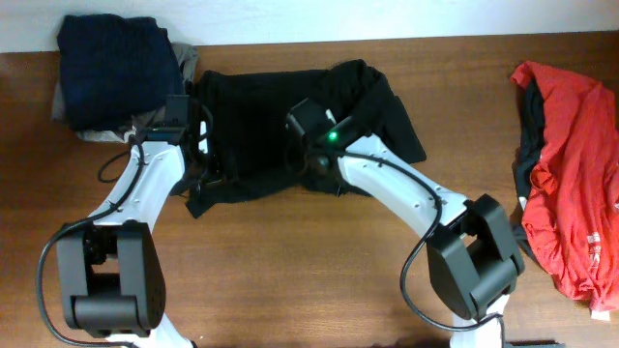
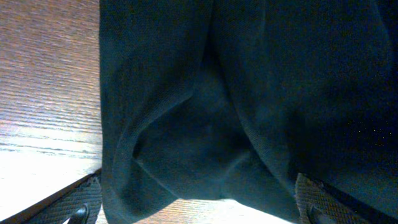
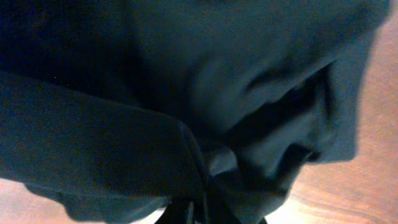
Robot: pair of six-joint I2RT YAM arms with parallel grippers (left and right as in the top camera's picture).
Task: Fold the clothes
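The black garment [image 1: 253, 130] of the clothes lies rumpled at the table's back middle. My left gripper [image 1: 201, 166] is over its left edge. In the left wrist view this gripper [image 2: 196, 210] stands open, one finger [image 2: 69, 204] over bare wood and the other over cloth, with a loose fold of black fabric [image 2: 205, 124] between them. My right gripper [image 1: 309, 155] is on the garment's right half. Seen from the right wrist, it [image 3: 202, 210] is shut on a pinched fold of the black fabric [image 3: 186, 81], which hides most of the fingers.
A folded navy garment [image 1: 116, 63] rests on a grey one [image 1: 92, 130] at the back left corner. A red garment with black trim [image 1: 571, 174] lies spread at the right edge. Brown wooden table [image 1: 290, 261] stretches toward the front between the two arm bases.
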